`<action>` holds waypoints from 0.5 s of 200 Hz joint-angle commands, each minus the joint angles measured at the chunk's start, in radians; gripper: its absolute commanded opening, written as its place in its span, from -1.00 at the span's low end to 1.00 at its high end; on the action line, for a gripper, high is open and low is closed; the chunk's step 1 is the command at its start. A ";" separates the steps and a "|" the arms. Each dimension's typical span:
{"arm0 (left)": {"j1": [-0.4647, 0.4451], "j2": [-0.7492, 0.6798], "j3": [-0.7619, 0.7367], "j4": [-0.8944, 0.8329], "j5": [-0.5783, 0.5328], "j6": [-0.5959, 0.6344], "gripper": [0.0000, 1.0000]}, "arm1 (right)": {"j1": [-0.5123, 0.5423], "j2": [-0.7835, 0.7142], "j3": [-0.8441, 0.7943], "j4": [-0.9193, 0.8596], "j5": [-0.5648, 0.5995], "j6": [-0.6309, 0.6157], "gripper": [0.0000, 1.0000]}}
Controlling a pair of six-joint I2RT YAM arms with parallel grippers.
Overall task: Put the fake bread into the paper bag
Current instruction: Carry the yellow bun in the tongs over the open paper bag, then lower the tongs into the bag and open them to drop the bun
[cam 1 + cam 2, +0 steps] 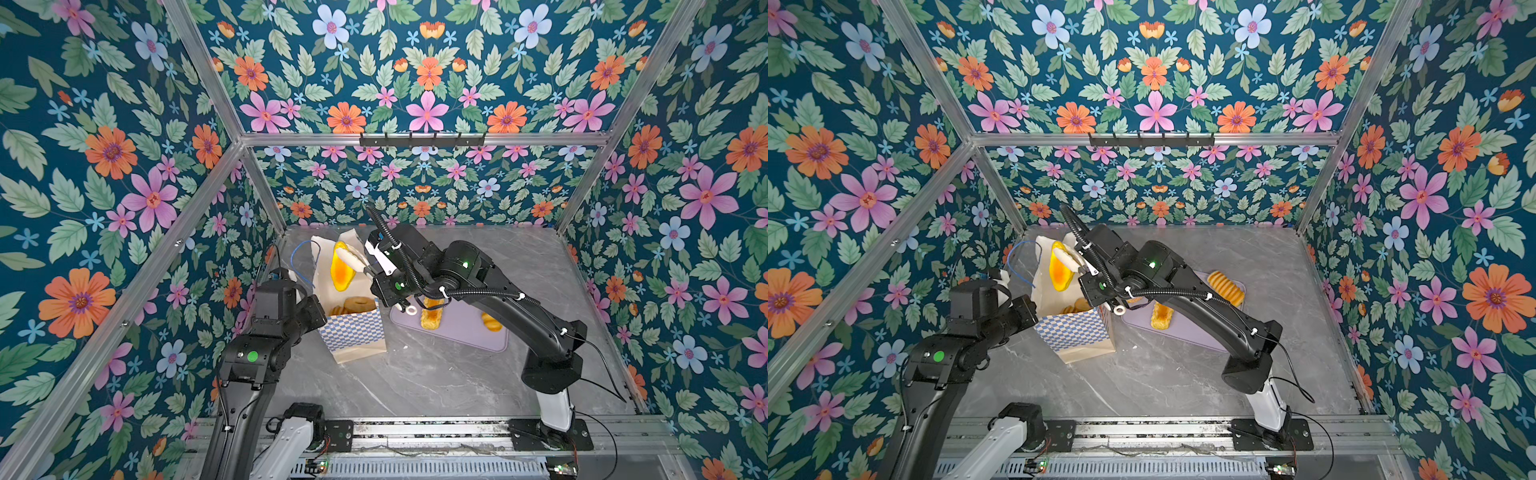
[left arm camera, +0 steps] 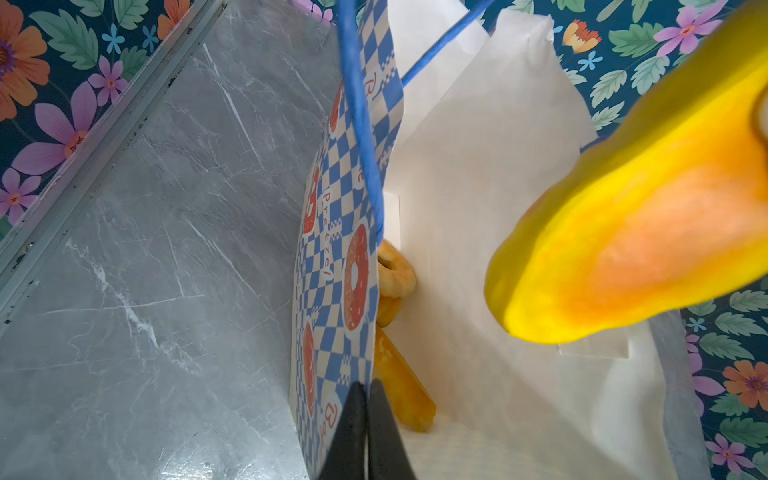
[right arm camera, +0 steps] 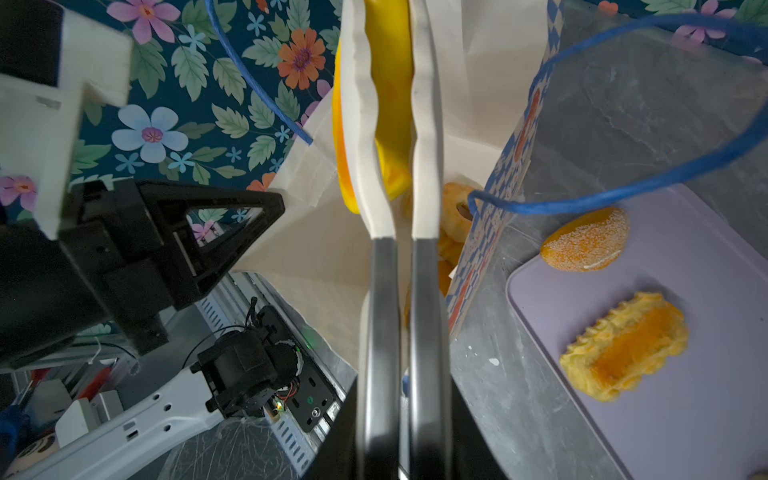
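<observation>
Right wrist view: at top centre we see the right gripper [image 3: 390, 25], its white fingers [image 3: 424, 124] clamped on a yellow bread [image 3: 390, 104] held over the open mouth of the paper bag [image 3: 490, 216]. In the left wrist view, at the bottom edge, the left gripper [image 2: 365, 395] is pressed together on the bag's checkered wall. Inside the bag, mid-frame, we make out a bagel ring [image 2: 395, 270] and a long loaf [image 2: 405, 395]. At the right of the right wrist view, a sesame bun [image 3: 586, 241] and a ridged loaf [image 3: 623, 345] lie apart on the lilac tray [image 3: 706, 415], which sits just beside the bag on the grey table [image 3: 519, 395].
</observation>
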 commanded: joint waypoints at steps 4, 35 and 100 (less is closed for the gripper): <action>0.000 -0.001 -0.003 0.018 -0.003 -0.002 -0.85 | 0.006 0.009 0.008 -0.020 0.010 -0.010 -0.44; -0.001 0.002 -0.005 0.022 -0.002 -0.003 -0.85 | 0.014 0.020 0.006 -0.040 0.013 -0.015 -0.40; -0.001 0.000 -0.003 0.016 -0.005 -0.004 -0.84 | 0.030 0.017 0.006 -0.059 0.016 -0.012 -0.22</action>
